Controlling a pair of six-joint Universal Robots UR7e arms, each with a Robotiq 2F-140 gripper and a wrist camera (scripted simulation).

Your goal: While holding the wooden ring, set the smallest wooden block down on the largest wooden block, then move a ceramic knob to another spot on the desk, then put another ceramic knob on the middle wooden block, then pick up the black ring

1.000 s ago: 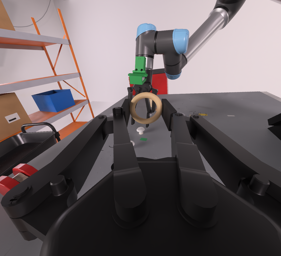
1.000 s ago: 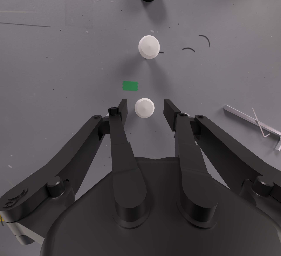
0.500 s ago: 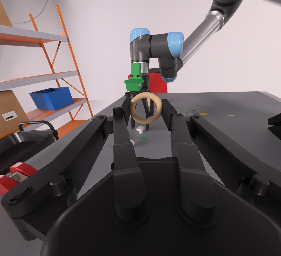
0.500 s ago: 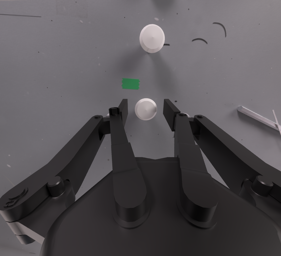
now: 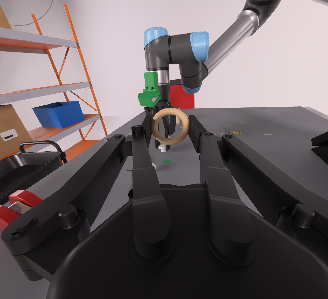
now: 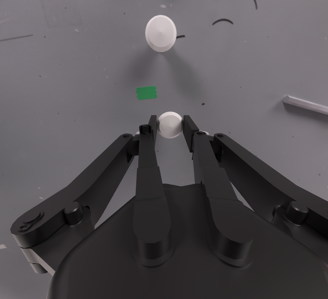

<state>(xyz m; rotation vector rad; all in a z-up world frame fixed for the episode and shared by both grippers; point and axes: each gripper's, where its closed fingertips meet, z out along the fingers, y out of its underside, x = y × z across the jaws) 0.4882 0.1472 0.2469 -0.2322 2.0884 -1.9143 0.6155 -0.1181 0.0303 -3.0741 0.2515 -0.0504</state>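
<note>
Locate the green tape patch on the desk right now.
In the right wrist view, the green tape patch lies flat on the grey desk, between the far ceramic knob and the knob between the right gripper fingers, slightly left of both.

A: Where's the ring [image 5: 170, 128]?
B: Between the left gripper [image 5: 170, 127] fingers, above the desk [image 5: 266, 130]. Behind it the right gripper [image 5: 162, 145] stands on the desk.
A: And the knobs?
B: The near knob [image 6: 170, 124] sits between the right gripper [image 6: 170, 124] fingers, touching both. Just beyond lies the tape [image 6: 146, 92], then the far knob [image 6: 160, 36].
A: Anything to the right?
B: A hex key [image 6: 305, 106], well apart.
</note>
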